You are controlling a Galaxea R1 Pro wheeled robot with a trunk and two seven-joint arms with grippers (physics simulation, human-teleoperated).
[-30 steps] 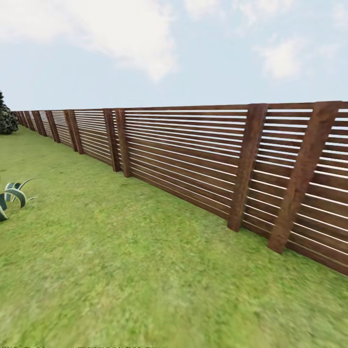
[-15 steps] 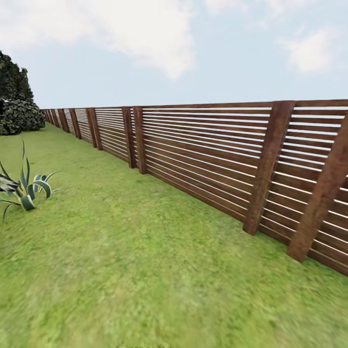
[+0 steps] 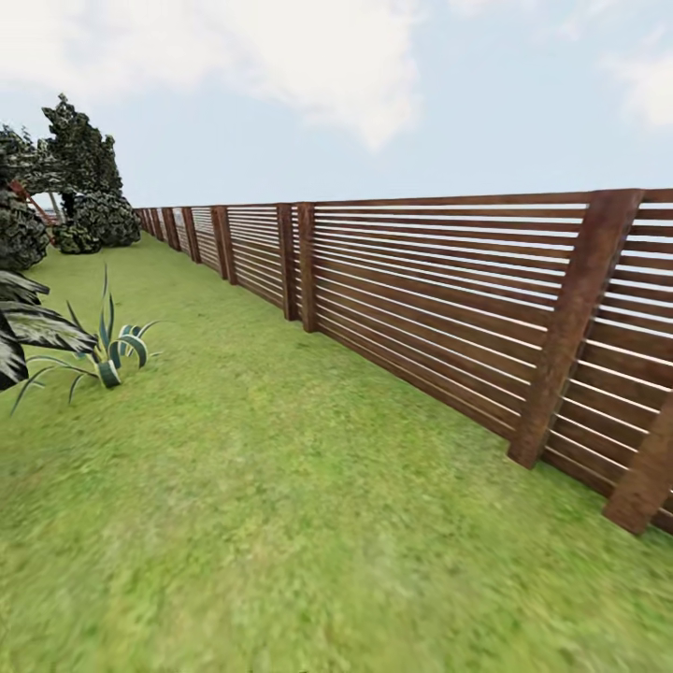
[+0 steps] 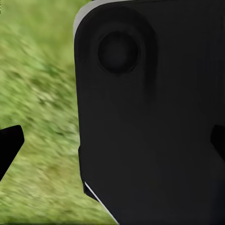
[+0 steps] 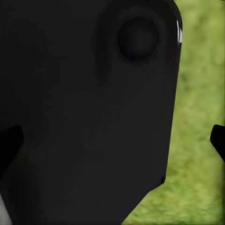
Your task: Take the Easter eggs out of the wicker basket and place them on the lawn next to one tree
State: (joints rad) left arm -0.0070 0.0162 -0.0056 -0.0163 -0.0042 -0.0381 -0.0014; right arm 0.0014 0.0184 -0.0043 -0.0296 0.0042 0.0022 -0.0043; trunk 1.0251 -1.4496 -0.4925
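Both pairs of jaws stand wide, tips at the wrist views' edges, holding nothing, each facing a black robot panel (image 4: pixel 150 117) with lawn (image 3: pixel 280 486) beyond. Ahead, a slatted wooden fence (image 3: pixel 421 299) borders the grass; a spiky plant (image 3: pixel 107 350) and dark shrubs (image 3: pixel 89 201) stand off leftward.

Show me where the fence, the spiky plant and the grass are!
wooden slatted fence (image 3: pixel 421 308), head view, on the middle slats.
spiky striped plant (image 3: pixel 112 350), head view, on its leaf cluster.
lawn (image 3: pixel 280 523), head view, on open grass in front.
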